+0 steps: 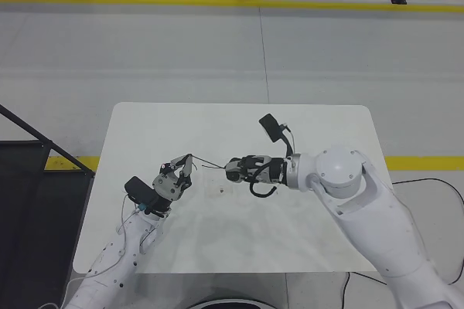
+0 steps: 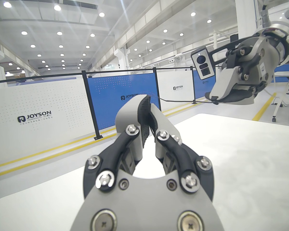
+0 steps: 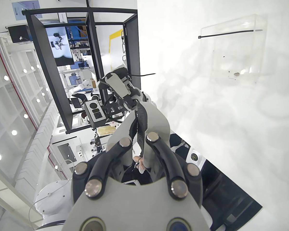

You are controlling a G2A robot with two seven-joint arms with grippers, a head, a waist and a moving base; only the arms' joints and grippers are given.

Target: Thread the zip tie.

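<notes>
Clear plastic box (image 3: 239,56) on table (image 3: 207,126), black zip tie (image 3: 228,33) within

I log one obstacle on the surface (image 1: 240,232): a clear box (image 3: 238,54). A zip tie (image 1: 209,163) spans the air beside it; bare surface surrounds the box.

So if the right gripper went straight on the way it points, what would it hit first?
Most likely the left gripper: it sits just ahead of the right gripper, with the zip tie stretched between them. Depth is hard to judge.
</notes>
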